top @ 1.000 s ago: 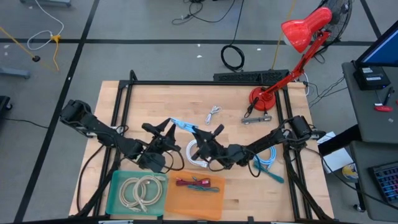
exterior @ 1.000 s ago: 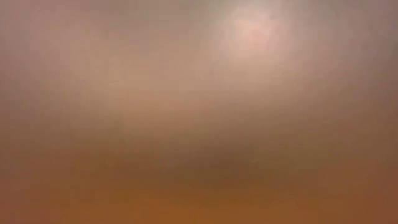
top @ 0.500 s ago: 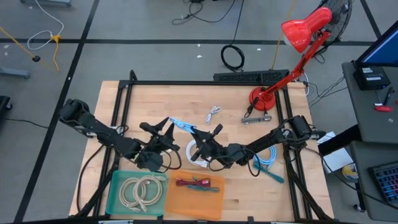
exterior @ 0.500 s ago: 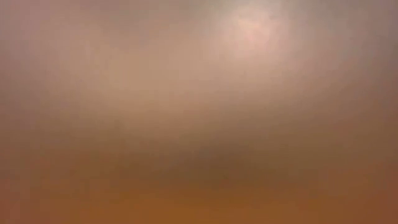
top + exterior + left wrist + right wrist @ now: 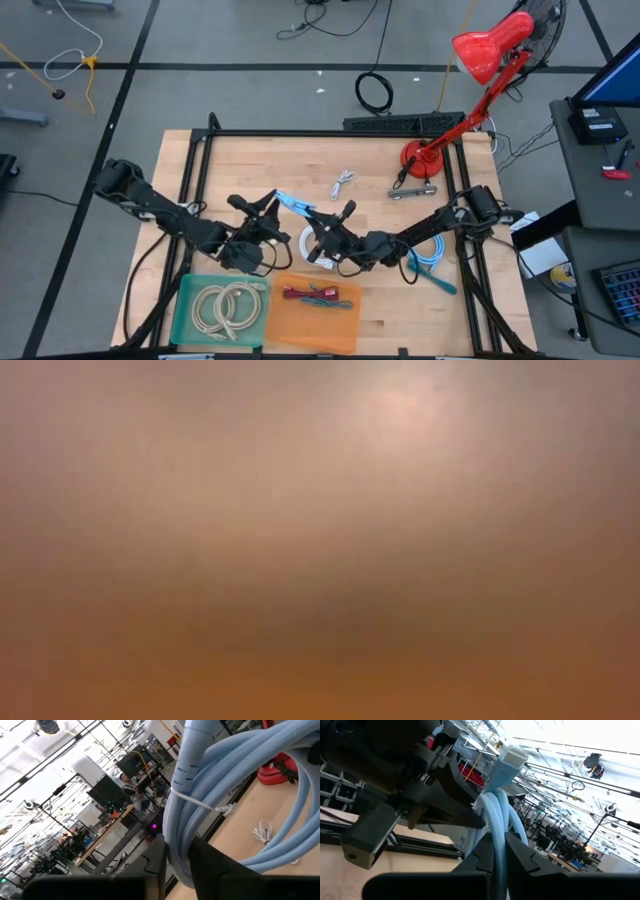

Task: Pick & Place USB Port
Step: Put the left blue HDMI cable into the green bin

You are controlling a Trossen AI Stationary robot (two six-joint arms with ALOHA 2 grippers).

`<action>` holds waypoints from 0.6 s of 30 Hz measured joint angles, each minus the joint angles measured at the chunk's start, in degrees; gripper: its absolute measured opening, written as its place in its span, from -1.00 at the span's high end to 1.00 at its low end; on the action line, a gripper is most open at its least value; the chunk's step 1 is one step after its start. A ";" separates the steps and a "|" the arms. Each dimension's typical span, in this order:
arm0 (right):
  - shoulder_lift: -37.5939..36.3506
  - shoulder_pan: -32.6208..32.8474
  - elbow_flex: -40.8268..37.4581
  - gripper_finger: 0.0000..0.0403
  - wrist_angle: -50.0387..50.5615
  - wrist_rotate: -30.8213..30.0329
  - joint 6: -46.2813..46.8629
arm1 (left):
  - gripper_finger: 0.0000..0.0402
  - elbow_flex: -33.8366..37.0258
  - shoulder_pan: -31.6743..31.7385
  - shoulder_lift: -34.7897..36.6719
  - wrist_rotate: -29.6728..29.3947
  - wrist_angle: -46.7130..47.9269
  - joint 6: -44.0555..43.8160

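We see one light-blue cable bundle (image 5: 297,205) pinched by both claws, left gripper (image 5: 272,205) and right gripper (image 5: 324,222), mid-bench; two trays, green (image 5: 185,310) and orange (image 5: 315,322), at the front edge.

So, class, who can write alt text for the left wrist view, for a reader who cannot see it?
The left gripper clamps a bundled light blue cable, its coils tied with a thin white tie. Behind it lie the wooden table, a small white cable, a red lamp base and a workshop.
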State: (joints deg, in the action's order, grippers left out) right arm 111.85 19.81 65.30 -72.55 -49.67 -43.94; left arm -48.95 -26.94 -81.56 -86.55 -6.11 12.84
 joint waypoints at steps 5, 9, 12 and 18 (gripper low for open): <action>0.00 -0.02 0.00 0.96 0.00 0.04 0.15 | 0.76 0.00 -0.02 0.00 0.14 0.11 -0.01; 0.00 -0.02 0.00 0.94 0.00 0.00 -0.19 | 0.74 0.00 -0.04 0.00 0.03 0.19 -1.17; 0.00 -0.02 0.00 0.87 0.06 -0.44 -0.86 | 0.81 0.00 -0.04 -0.02 -0.14 0.09 -1.22; -0.13 0.08 0.02 0.64 -0.10 -2.33 -5.33 | 0.81 0.04 -0.50 0.20 -0.93 0.21 -0.86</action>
State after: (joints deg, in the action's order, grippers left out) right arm 111.72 19.88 65.32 -72.65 -52.00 -49.27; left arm -48.90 -27.43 -81.36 -87.48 -5.90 11.98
